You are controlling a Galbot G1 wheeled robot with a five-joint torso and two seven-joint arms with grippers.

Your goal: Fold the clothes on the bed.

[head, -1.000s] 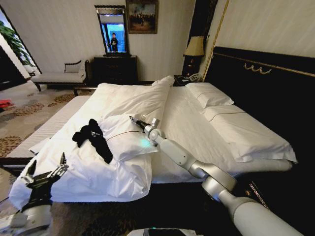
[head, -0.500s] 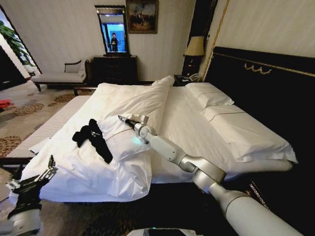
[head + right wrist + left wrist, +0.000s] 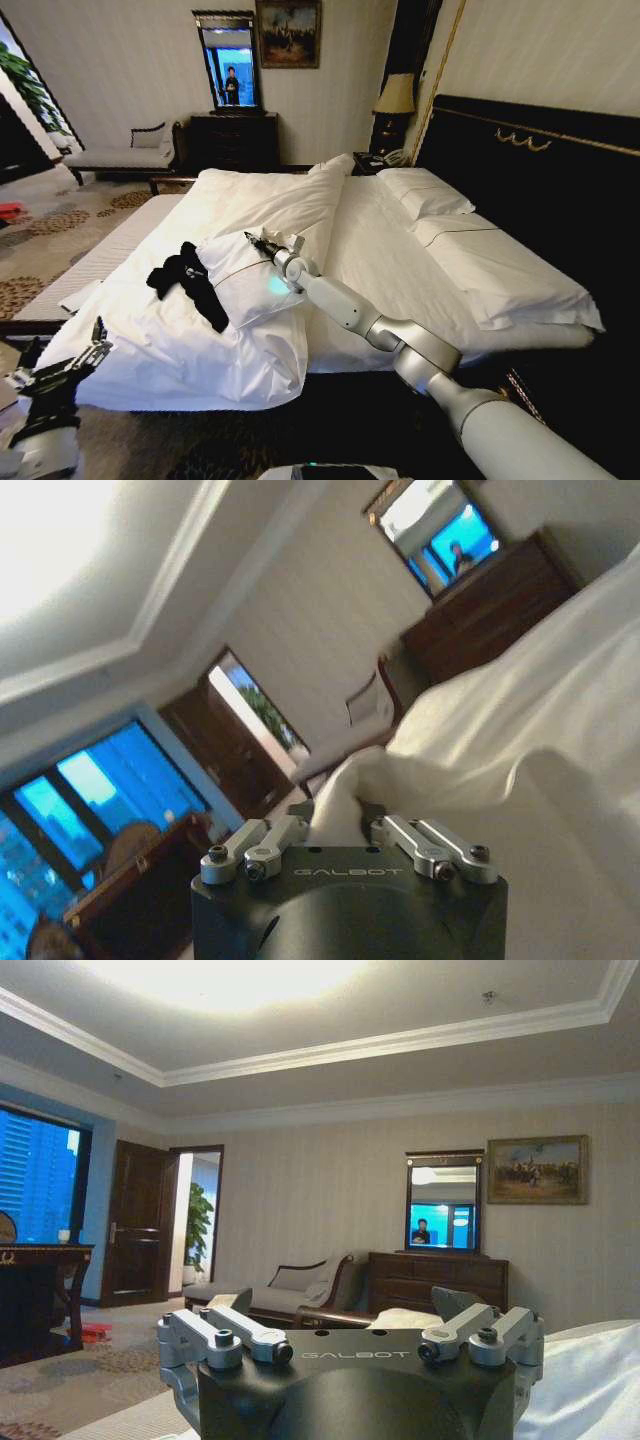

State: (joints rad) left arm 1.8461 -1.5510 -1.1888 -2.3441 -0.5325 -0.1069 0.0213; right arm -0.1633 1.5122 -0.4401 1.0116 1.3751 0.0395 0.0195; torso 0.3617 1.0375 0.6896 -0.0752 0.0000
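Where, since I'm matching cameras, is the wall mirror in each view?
Head view: mirror on the far wall, above the dresser.
Left wrist view: mirror beside the painting, above the dresser.
Right wrist view: mirror beyond the white bedding, above the dresser.
Shared landmark: the dresser.

"GALBOT" embossed on left gripper (image 3: 352, 1345) housing, "GALBOT" embossed on right gripper (image 3: 340, 842) housing, no other readable text

right arm stretched forward and left from lower right, elbow bent, right gripper (image 3: 256, 239) at its far end, fingers closed on pinched white cloth, left arm low at lower-left edge, left gripper (image 3: 62, 362) fingers spread apart, pointing up
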